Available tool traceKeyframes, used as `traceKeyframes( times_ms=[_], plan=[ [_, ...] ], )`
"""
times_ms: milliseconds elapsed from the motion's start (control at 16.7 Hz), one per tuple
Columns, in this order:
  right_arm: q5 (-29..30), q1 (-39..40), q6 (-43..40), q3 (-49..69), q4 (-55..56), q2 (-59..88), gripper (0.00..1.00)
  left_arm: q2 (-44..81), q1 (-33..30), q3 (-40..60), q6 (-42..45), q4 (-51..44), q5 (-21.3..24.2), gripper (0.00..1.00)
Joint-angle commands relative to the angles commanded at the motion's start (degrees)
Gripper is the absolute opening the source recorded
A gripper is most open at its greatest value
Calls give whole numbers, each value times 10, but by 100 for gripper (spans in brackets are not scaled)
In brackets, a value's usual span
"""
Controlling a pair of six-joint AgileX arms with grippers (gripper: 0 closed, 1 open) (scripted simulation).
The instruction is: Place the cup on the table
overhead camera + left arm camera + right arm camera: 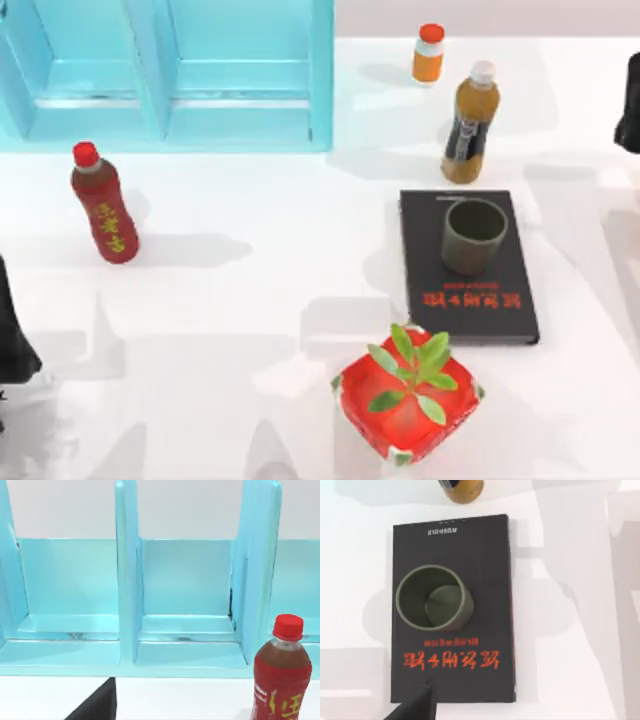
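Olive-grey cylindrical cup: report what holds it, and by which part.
Nothing holds it. The olive-grey cylindrical cup stands free and upright on the black book with red lettering.

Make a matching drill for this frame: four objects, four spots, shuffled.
Things:
1. cup
2. red-capped bottle
3. red plant pot
4. small orange bottle

Places:
A. near edge of the table, just below the book's corner
B. far edge, right of the light-blue shelf unit
C. upright on the black book
D. left side, in front of the shelf unit

Pairs: 1-C, 2-D, 3-A, 4-B
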Motion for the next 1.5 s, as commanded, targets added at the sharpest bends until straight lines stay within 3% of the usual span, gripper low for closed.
traceKeyframes(
  times_ms=[360,660,1200,1500],
  plan=[
    [-1,50,33,291,-180,313,100,0,0,0,0,0,0,100],
    [7,74,32,430,-273,472,100,0,0,0,0,0,0,100],
    [9,76,30,441,-279,496,100,0,0,0,0,0,0,100],
    [9,79,31,332,-164,500,100,0,0,0,0,0,0,100]
  ],
)
